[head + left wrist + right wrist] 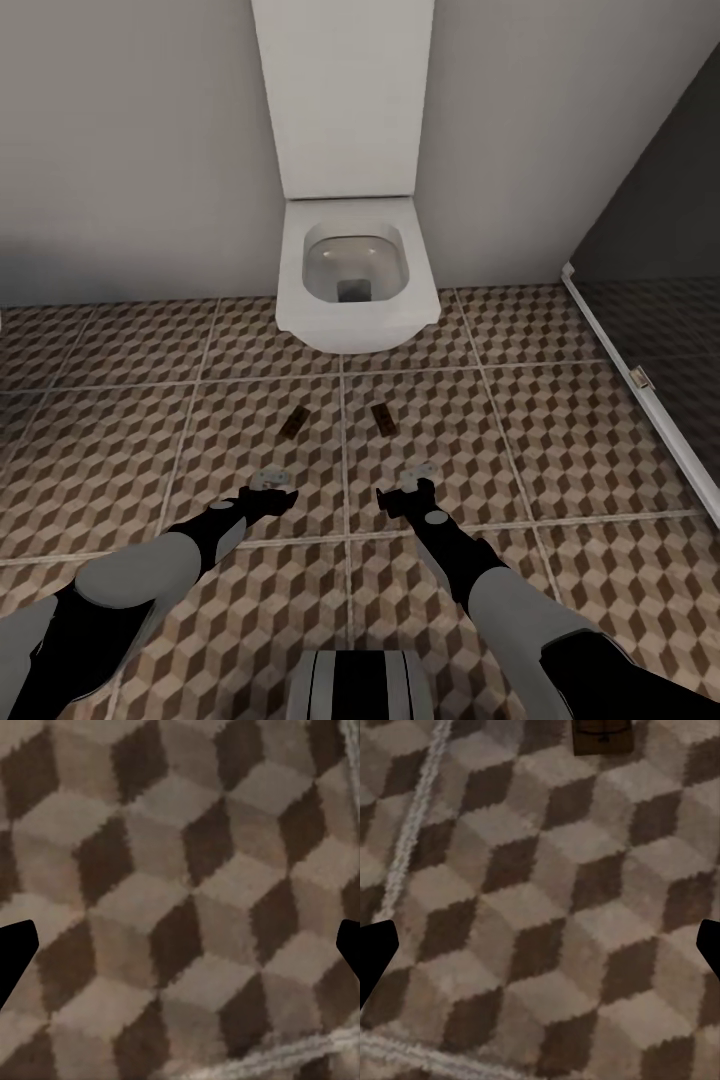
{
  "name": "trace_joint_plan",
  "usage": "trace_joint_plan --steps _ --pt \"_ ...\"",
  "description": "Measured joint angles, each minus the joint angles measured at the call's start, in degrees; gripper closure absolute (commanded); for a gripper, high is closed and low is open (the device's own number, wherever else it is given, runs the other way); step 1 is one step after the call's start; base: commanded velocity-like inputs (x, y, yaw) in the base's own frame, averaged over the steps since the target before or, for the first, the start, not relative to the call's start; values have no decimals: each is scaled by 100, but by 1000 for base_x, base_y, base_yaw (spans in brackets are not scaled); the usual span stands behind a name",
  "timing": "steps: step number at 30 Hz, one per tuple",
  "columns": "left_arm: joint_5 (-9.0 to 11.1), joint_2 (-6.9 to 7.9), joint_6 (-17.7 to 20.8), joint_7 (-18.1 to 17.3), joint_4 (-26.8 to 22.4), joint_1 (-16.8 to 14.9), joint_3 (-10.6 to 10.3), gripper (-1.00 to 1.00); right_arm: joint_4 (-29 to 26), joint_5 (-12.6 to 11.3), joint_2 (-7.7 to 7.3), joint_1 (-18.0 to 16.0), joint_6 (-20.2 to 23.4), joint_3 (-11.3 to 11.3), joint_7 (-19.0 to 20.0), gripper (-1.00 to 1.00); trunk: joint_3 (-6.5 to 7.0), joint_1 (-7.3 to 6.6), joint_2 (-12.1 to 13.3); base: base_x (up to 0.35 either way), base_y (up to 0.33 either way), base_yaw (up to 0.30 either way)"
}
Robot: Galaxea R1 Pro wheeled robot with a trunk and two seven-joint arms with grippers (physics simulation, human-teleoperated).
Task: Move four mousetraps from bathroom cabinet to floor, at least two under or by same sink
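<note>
**Two mousetraps on the tiles before the toilet**

Both pincers hang low over the bathroom floor [120, 400], pointing at it. The left pincer [270, 484] and the right pincer [415, 478] are small in the head view, and how far their jaws stand apart cannot be read there. In each wrist view only two dark finger stubs [16, 958] show at the picture's edges, wide apart, with bare patterned tile between them; neither pincer has hold of anything.

Two mousetraps lie flat on the tiles, just beyond the pincers and nearer than the white toilet [355, 275]. The left mousetrap [294, 424] sits just left of a pale grout line that runs away from the robot; the right mousetrap [384, 416] sits just right of it. They are apart from each other and from the toilet.

Each is a tiny dark-brown rectangle (too small in the head view to make out metal parts or any mark). The left one's long axis tilts so its far end leans right; the right one's far end leans left. The right wrist view catches the right mousetrap [601, 738] cut off by the frame edge, a brown board with some dark detail on it, blurred.

At far right a dark glass panel [650, 300] with a white frame stands on the floor.
</note>
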Motion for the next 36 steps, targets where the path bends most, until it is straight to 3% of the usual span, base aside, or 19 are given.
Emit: trace_joint_plan --steps 36 --pt "0 -55 5 0 -12 0 1 -100 0 -1 0 0 0 0 0 -100 775 -91 47 0 0 0"
